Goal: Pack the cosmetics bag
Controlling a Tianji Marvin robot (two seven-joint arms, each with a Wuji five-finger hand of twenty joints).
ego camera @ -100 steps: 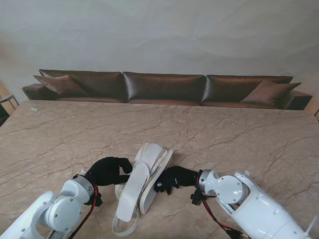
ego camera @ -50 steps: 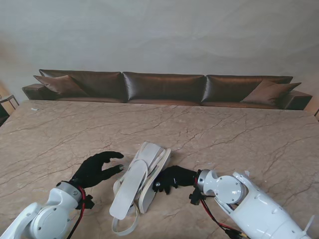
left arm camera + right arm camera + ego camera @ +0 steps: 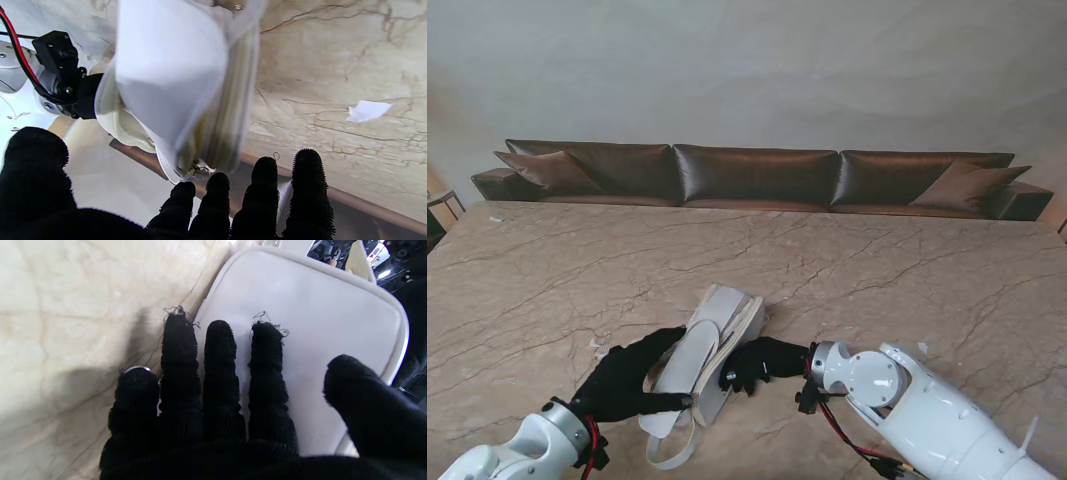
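Note:
The white cosmetics bag (image 3: 712,340) lies on the marble table (image 3: 877,270) between my two black-gloved hands, its flap open and its strap loop (image 3: 667,456) trailing toward me. My left hand (image 3: 632,380) is open at the bag's near left side, fingers spread along the flap and thumb by its near end. In the left wrist view the bag (image 3: 166,76) hangs just beyond the straight fingertips (image 3: 263,173), ungripped. My right hand (image 3: 757,362) is against the bag's right side. Its fingers (image 3: 220,350) lie flat on the white panel (image 3: 317,316), thumb held apart.
A long brown sofa (image 3: 757,175) with cushions runs along the table's far edge. Small white scraps lie on the marble, one (image 3: 922,348) just beyond my right arm and one (image 3: 367,110) in the left wrist view.
My left hand left the bag's left side, drew back toward me, then came in at the bag's near end. The bag shifted slightly left and nearer. The right hand followed it.

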